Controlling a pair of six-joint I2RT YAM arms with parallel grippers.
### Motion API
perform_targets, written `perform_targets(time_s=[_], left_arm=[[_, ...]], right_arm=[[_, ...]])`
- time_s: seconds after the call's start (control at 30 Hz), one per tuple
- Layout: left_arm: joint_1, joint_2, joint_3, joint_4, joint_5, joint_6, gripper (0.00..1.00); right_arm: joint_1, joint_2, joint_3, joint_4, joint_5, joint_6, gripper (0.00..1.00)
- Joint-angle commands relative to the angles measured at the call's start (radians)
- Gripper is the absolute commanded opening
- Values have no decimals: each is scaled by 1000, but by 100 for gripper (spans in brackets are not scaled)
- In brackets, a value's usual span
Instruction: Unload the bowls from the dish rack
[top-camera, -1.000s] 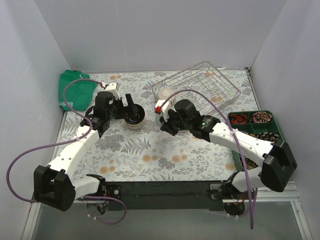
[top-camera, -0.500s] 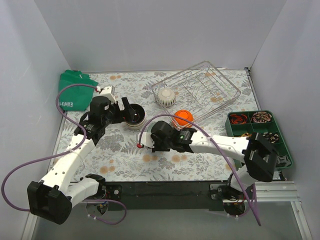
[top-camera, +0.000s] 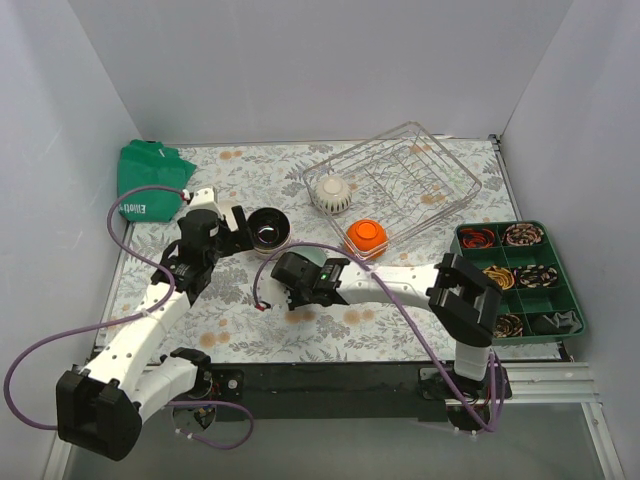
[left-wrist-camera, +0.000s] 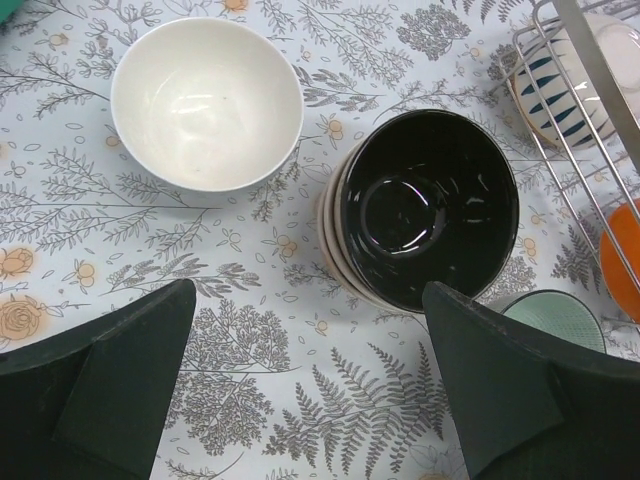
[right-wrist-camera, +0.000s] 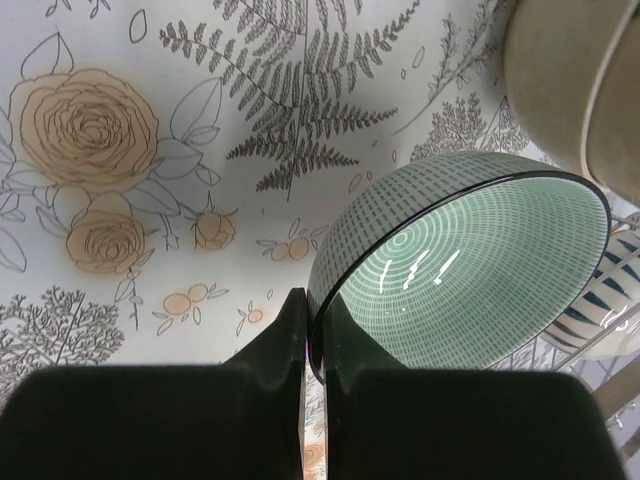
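Observation:
My left gripper (left-wrist-camera: 320, 400) is open and empty above the table, just short of a glossy black bowl (left-wrist-camera: 430, 205) that tops a stack of beige bowls (top-camera: 266, 229). A white bowl (left-wrist-camera: 205, 100) stands to the left of the stack. My right gripper (right-wrist-camera: 320, 320) is shut on the rim of the pale mint green bowl (right-wrist-camera: 460, 270) and holds it tilted low over the table beside the stack. The wire dish rack (top-camera: 440, 165) at the back right holds a ribbed, striped white bowl (top-camera: 330, 192). An orange bowl (top-camera: 366, 237) sits at the rack's near edge.
A green bag (top-camera: 145, 185) lies at the back left corner. A dark green compartment tray (top-camera: 548, 298) of trinkets stands at the right edge. The right arm (top-camera: 390, 285) stretches across the table's middle. Grey walls close in on three sides.
My right arm swung from the rack leftward and down with the mint green bowl, uncovering the orange bowl. My left gripper drew back from the stack, leaving the black bowl on top.

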Motion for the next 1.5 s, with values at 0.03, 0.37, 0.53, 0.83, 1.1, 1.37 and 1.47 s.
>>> perform_targets(time_s=[0.03,0.37,0.53,0.83,1.1,1.37,1.47], left_arm=[[-3,-61,-24,40,-77,17,98],[-3,-66,-34,46,-59,14,98],[-3,-64,-37,46,-52,12,98],[-3,-66,-37,46,-45,11,98],[-3,-68,-38,46,-29,9,98],[-3,-68,-44,48,-16,8,98],[-3,-68,-44,49,-14,8,98]], right_arm=[[25,65,103,-30,81,-60,18],[35,42,138,-87,23,-13,71],[35,-50,134,-92,-12,46,82],[-103,-202,143,-92,-48,173,88],[-403,-248,140,-81,-45,329,88],[-606,-187,120,-3,-98,440,88],[-630,-153,123,3,-123,446,88]])
